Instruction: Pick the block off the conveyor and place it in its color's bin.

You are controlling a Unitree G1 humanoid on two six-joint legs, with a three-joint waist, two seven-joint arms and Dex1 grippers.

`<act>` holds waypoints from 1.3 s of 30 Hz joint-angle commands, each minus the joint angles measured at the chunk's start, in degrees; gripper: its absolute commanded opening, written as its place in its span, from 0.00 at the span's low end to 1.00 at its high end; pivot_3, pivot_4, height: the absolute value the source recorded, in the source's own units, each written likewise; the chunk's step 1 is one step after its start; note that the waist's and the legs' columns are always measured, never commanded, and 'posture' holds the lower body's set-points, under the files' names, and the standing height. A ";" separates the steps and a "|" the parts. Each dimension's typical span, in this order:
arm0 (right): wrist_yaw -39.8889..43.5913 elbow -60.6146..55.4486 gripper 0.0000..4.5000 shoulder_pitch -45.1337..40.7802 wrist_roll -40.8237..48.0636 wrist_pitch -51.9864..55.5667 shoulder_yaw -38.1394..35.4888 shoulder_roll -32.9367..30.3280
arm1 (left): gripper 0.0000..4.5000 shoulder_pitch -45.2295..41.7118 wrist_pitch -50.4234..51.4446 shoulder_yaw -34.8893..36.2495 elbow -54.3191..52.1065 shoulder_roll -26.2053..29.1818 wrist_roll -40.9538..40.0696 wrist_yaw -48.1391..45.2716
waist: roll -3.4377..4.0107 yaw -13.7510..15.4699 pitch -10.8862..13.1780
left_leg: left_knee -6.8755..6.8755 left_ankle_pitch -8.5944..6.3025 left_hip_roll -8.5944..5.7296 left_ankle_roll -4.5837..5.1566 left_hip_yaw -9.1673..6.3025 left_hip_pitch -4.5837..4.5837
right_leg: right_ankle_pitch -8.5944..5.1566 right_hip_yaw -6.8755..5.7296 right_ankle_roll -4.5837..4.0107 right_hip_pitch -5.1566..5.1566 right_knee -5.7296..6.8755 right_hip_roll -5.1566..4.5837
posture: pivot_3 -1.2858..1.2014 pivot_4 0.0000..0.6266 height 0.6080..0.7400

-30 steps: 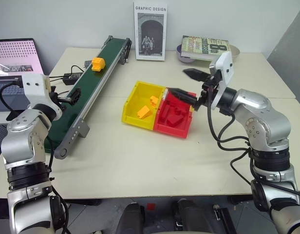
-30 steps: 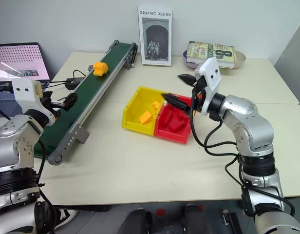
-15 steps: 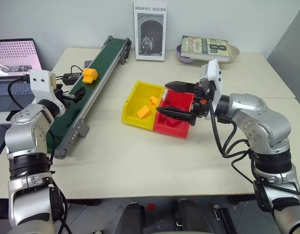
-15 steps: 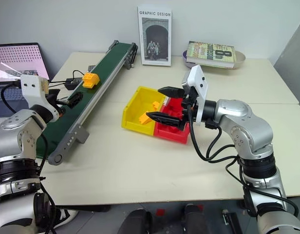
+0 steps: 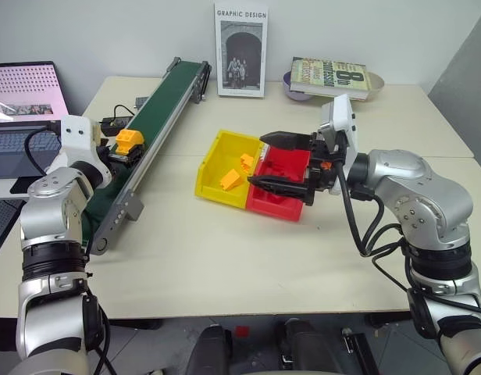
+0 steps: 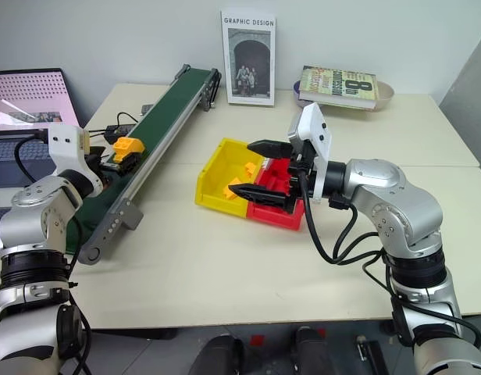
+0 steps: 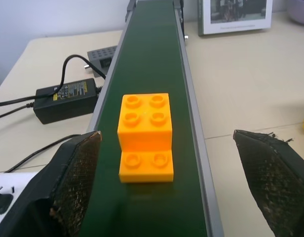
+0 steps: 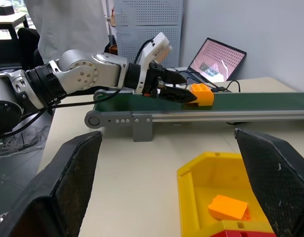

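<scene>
Block (image 7: 144, 136) sits on conveyor (image 7: 157, 59) between the wide-spread fingers of the left hand (image 7: 171, 185), ungripped.

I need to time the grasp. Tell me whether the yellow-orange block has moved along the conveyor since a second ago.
Yes. The block has travelled down the conveyor, away from the end by the Graphic Design book, toward the open left gripper.

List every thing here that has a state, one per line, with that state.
block: upright on the belt, between the open fingers, ungripped.
conveyor: carrying the block.
yellow bin: open-topped, holding orange pieces.
red bin: open-topped, holding red pieces.
left gripper: open.
right gripper: open, empty.
laptop: screen lit.
</scene>
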 commanded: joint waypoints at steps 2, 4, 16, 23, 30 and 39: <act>-0.69 -2.85 1.00 -1.22 1.54 0.25 -0.63 -0.46 | 0.90 -0.65 -0.59 1.20 -0.06 1.26 0.51 1.25 | 0.00 0.00 0.00 | 0.00 0.00 0.00 0.00 0.00 0.00 | 0.00 0.00 0.00 0.00 0.00 0.00 | 0.52 0.24 1.00; -0.98 -3.15 1.00 -1.19 1.85 0.49 -0.66 -0.57 | 0.79 0.36 0.25 1.94 -0.77 1.61 0.33 1.76 | 0.00 0.00 0.00 | 0.00 0.00 0.00 0.00 0.00 0.00 | 0.00 -0.01 0.00 0.00 0.00 0.00 | 0.52 0.24 1.00; -0.29 -1.65 1.00 -3.11 2.11 0.08 -0.64 -0.53 | 0.34 8.52 9.50 6.15 -10.71 2.22 -3.80 2.51 | 0.00 -0.09 0.00 | 0.00 0.00 0.05 0.00 -0.03 0.03 | 0.00 -0.02 0.00 0.01 0.03 -0.08 | 0.52 0.24 1.00; -0.68 -2.58 1.00 -2.35 1.93 0.39 -1.06 -1.41 | 0.34 7.02 12.95 7.33 -17.16 2.13 -5.86 3.22 | 0.00 -0.01 0.00 | 0.01 0.00 0.02 -0.01 0.01 0.00 | 0.00 0.00 0.00 0.00 -0.01 -0.10 | 0.52 0.24 1.00; -8.26 -6.72 1.00 2.39 -5.05 0.05 -1.81 -5.57 | 0.34 -0.93 17.04 -1.52 -22.73 0.81 -9.93 -4.73 | -0.05 0.65 -0.03 | 0.01 0.00 -0.03 -0.01 -0.05 -0.03 | 0.00 -0.04 0.00 0.00 -0.02 -0.08 | 0.52 0.24 1.00; -20.92 -16.09 1.00 9.81 -10.26 7.17 -1.78 -6.48 | 0.34 -10.60 6.23 -19.57 -11.97 -5.61 -2.85 -16.21 | -0.03 0.00 -0.02 | 0.02 0.00 -0.13 0.00 0.04 -0.04 | -0.01 0.07 0.00 0.00 -0.05 0.06 | 0.52 0.24 1.00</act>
